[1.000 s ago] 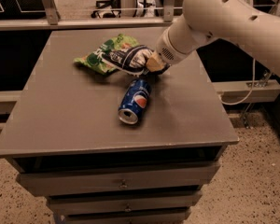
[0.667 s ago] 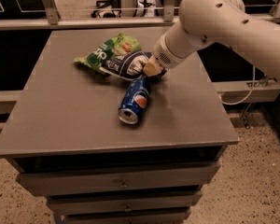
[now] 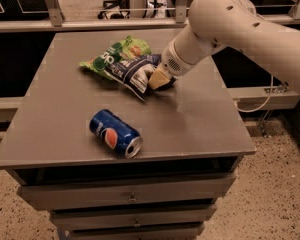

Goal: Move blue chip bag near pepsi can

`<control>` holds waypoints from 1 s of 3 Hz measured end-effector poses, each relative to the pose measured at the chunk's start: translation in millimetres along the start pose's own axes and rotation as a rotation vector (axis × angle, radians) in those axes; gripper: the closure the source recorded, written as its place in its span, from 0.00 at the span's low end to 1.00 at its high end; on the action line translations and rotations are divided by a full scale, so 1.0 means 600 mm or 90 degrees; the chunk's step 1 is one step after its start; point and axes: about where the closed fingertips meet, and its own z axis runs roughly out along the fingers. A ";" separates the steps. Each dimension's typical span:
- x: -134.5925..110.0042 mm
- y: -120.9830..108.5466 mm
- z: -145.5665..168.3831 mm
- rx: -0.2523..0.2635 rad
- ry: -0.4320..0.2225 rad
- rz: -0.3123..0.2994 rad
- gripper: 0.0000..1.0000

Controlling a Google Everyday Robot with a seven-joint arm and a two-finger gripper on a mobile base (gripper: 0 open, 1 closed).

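Grey table (image 3: pixel 200 129) across most of the frame, seen from above and in front, with a stack of drawers (image 3: pixel 132 199) under its front edge along the bottom. Speckled floor (image 3: pixel 275 194) at lower right and lower left.

Large cream-white robot arm (image 3: pixel 240 24) reaching in from the upper right, angled down and leftward toward the middle of the table top.

Bright, crumpled green chip bag (image 3: pixel 112 54) lying at upper centre-left of the table top. Overlapping its right side, toward the centre, the blue chip bag (image 3: pixel 132 74): dark navy with white panels and print, crinkled, resting on the table surface, lower tip pointing toward the front edge.

On its side at lower centre-left, near the table's front edge, the pepsi can (image 3: pixel 115 133), round logo facing up, silver end turned toward the lower right. Apart from the blue chip bag, with bare grey surface between the two.

Tan-tipped gripper (image 3: pixel 160 79) at the end of the arm, just right of frame centre, low over the table and touching the right edge of the blue chip bag. Clenched on the bag or merely pressed against it: cannot tell.
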 end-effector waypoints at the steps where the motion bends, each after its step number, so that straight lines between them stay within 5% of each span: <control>1: -0.011 0.012 0.014 -0.025 0.000 -0.010 0.00; 3: -0.025 0.002 0.002 -0.005 -0.022 0.008 0.00</control>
